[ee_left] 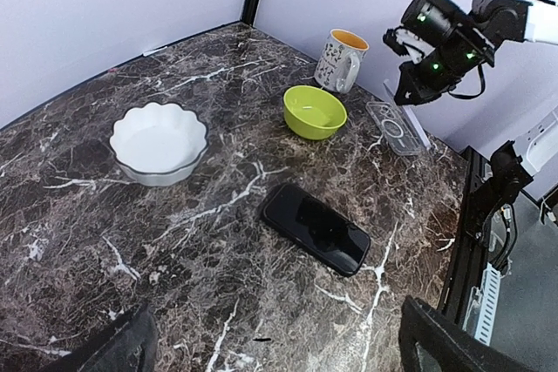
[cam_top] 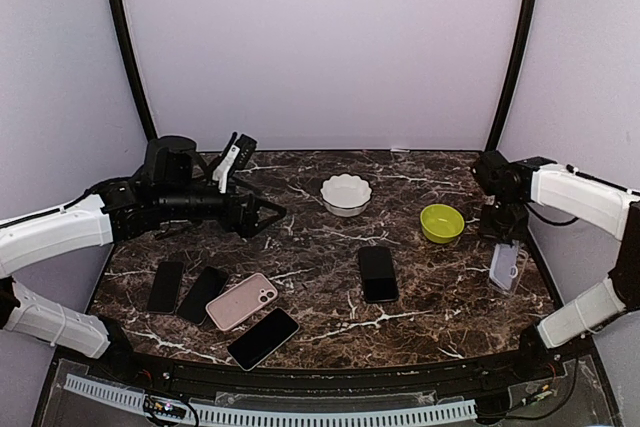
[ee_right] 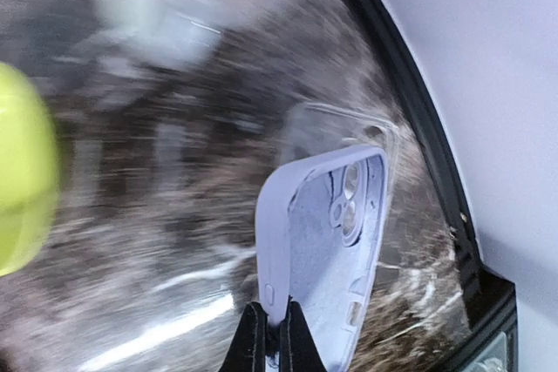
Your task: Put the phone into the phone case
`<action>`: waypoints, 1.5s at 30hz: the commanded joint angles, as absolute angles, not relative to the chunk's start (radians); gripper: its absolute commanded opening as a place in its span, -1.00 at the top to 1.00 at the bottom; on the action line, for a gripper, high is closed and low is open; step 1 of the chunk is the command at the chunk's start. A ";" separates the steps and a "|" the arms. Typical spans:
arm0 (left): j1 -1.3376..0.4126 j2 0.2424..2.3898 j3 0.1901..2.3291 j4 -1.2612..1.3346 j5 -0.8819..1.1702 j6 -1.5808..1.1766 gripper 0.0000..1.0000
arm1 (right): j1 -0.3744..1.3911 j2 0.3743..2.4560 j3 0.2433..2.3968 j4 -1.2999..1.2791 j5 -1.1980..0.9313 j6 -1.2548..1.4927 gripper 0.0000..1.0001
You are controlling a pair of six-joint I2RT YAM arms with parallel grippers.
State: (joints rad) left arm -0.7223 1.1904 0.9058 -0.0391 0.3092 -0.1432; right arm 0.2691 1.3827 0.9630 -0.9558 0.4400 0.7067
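A black phone (cam_top: pixel 378 274) lies screen up in the middle of the marble table; it also shows in the left wrist view (ee_left: pixel 316 227). My right gripper (ee_right: pixel 268 328) is shut on the side wall of a lilac phone case (ee_right: pixel 327 250) and holds it on edge above the table at the right. In the top view a pale case (cam_top: pixel 507 265) shows below that gripper (cam_top: pixel 500 227). My left gripper (ee_left: pixel 279 346) is wide open and empty, hovering at the back left (cam_top: pixel 265 217), apart from the phone.
A white fluted bowl (cam_top: pixel 345 193) and a green bowl (cam_top: pixel 441 222) stand at the back. A mug (ee_left: pixel 340 60) and a clear case (ee_left: pixel 397 128) are at the far right. Black phones (cam_top: pixel 165 286) (cam_top: pixel 203 294) (cam_top: pixel 263 338) and a pink-cased one (cam_top: pixel 242 300) lie front left.
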 commanded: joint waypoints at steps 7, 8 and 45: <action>-0.700 1.177 0.887 -0.014 0.325 -0.158 -0.98 | 0.903 1.505 1.248 -1.244 0.447 1.104 1.00; -0.698 1.180 0.887 -0.014 0.326 -0.160 -0.98 | 0.951 1.526 1.268 -1.193 0.419 1.094 1.00; -0.648 1.178 0.890 -0.020 0.305 -0.150 -0.98 | 1.083 2.077 1.529 -0.842 0.255 0.847 0.88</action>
